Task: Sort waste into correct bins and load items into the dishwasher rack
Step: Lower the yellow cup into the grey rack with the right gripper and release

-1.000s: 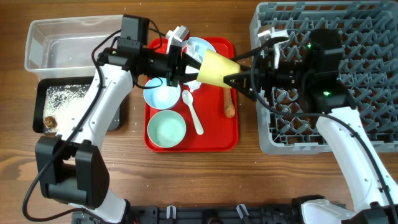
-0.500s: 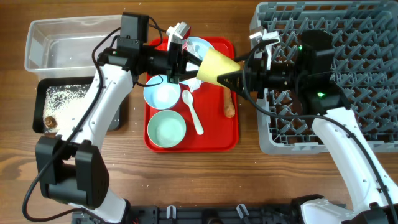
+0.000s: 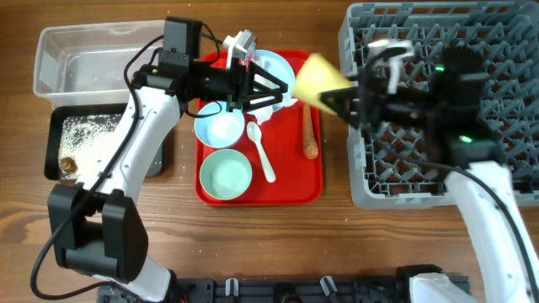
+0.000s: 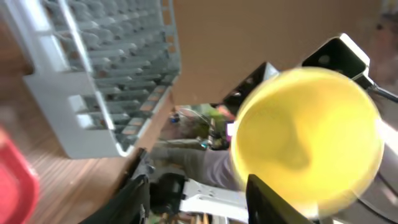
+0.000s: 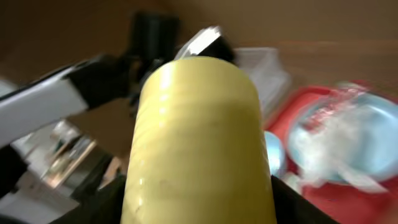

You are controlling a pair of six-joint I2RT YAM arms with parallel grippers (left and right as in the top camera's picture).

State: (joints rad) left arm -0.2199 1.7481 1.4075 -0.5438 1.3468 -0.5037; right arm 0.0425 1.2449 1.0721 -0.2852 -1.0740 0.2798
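The small yellow cup (image 3: 318,77) hangs in the air between the red tray and the grey dishwasher rack (image 3: 497,50). My right gripper (image 3: 334,93) is shut on the cup, which fills the right wrist view (image 5: 199,137) between the dark fingers. My left gripper (image 3: 285,91) stands open over the pale blue plate (image 3: 271,63), with nothing between its fingers. From the left wrist I look at the cup's mouth (image 4: 308,140), a little way off from the left gripper (image 4: 199,202). Two pale bowls (image 3: 219,128) (image 3: 226,175), the white spoon (image 3: 261,151) and the orange stick (image 3: 312,139) lie on the tray.
The red tray (image 3: 202,192) sits mid-table. At the left stand the clear tub (image 3: 84,59) and the black tray (image 3: 160,156), which holds rice grains (image 3: 93,135) and a brown lump (image 3: 67,166). The rack's near corner (image 3: 358,181) lies close beside the red tray.
My left gripper has opened and let go of the yellow cup. The right gripper, shut on the cup, has carried it right, away from the left fingers and toward the rack.
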